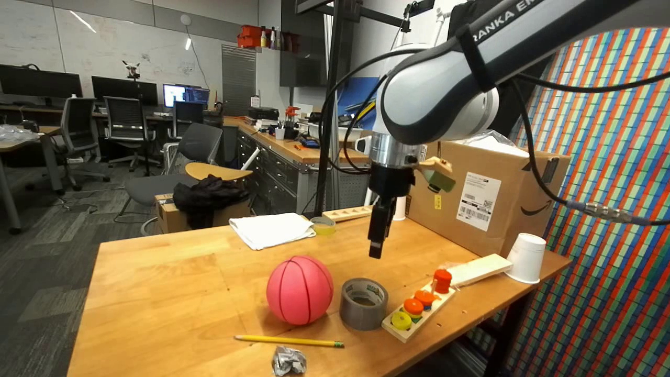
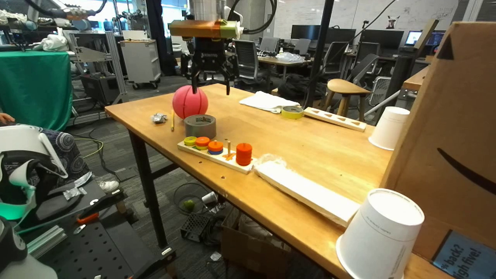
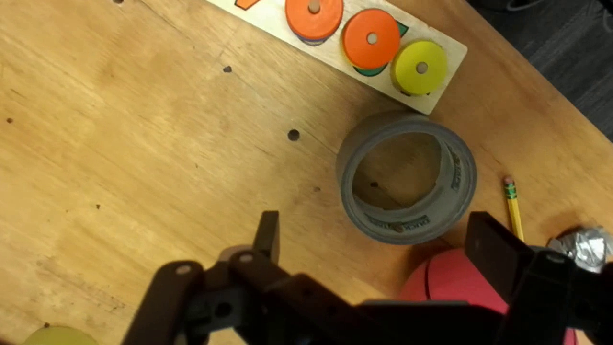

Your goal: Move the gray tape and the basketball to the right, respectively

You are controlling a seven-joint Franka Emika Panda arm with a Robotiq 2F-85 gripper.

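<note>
Wrist view: my black 2-jawed gripper (image 3: 376,235) hangs spread wide with nothing held, and the gray ring-shaped duct tape roll (image 3: 452,191) lies flat below, on the light-brown wooden table (image 3: 167,143). The pinkish-red round basketball (image 1: 299,290) rests just beside the tape roll.

If I came straight down, I judge 1 jaw could strike the basketball, since it overlaps it in this view; pressed off-centre, the ball would likely roll, perhaps over the yellow wooden pencil (image 1: 288,341) near the tape roll. The tape roll may be nearly as broad as my spread, so a skewed approach might land on its rim. Dragging it low could shove the long pale wooden peg board (image 2: 221,159) with coloured discs, also just beside it.

The wrist view shows bare wood through the tape roll's hole but cuts off much of the basketball; both exterior views show nearly all of it, plus the folded white cloth (image 1: 272,230), well apart from the tape roll. In an exterior view my gripper (image 1: 376,252) stands edge-on, its gap hidden.
</note>
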